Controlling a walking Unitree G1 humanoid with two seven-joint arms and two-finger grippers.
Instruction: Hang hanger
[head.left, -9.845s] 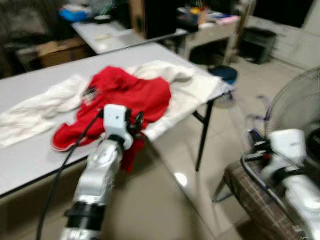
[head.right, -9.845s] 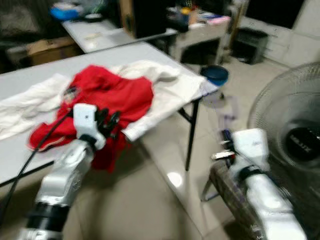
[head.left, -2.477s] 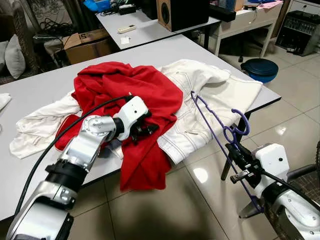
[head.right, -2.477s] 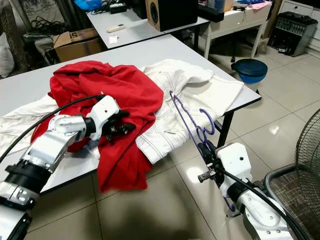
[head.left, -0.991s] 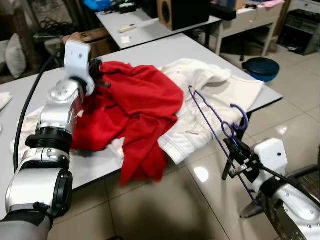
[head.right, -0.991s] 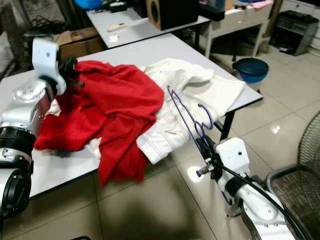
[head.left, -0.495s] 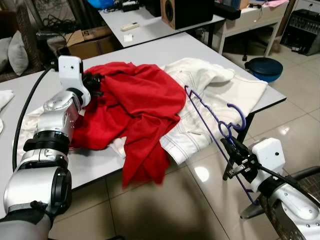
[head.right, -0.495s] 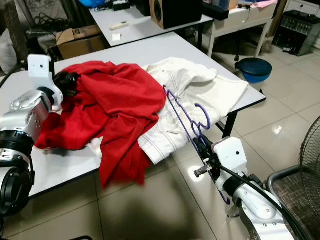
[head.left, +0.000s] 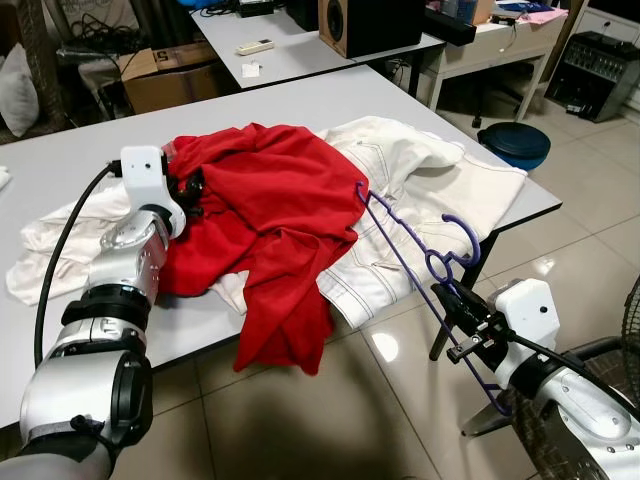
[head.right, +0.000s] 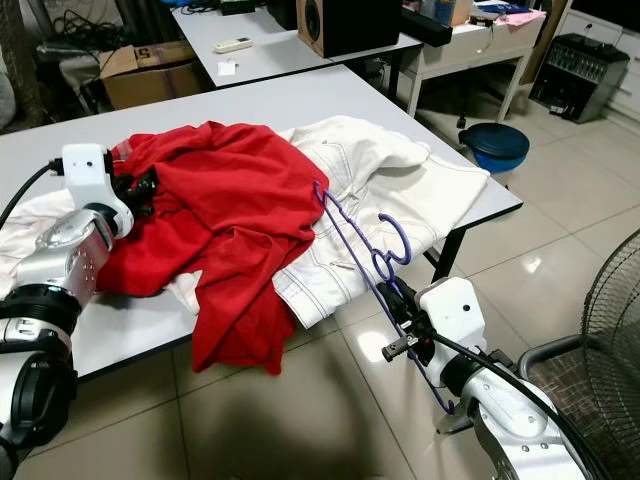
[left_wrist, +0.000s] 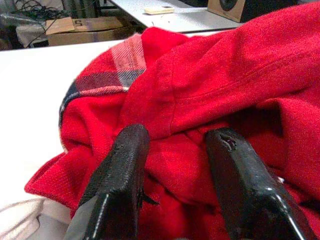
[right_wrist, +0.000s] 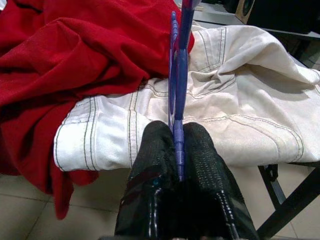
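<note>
A purple hanger (head.left: 395, 245) slants up over the table's front edge, and my right gripper (head.left: 458, 315) is shut on its upper arm, near the hook. The right wrist view has the hanger (right_wrist: 179, 75) pinched between the fingers (right_wrist: 155, 145). A red garment (head.left: 270, 200) lies crumpled on the grey table (head.left: 250, 105), partly over a white garment (head.left: 420, 180). My left gripper (head.left: 190, 188) rests at the red garment's left side, near its plaid-lined collar (left_wrist: 107, 75). It is open, its fingers (left_wrist: 127, 155) spread over a red fold.
A second table with a speaker (head.left: 370, 20) stands behind, with a cardboard box (head.left: 170, 75) beside it. A blue round bin (head.left: 512, 143) sits on the tiled floor past the table's right end. A fan (head.right: 615, 310) and a chair frame (head.left: 600, 350) are close on my right.
My left gripper has moved to the red garment's left side. The right gripper and hanger have shifted slightly left.
</note>
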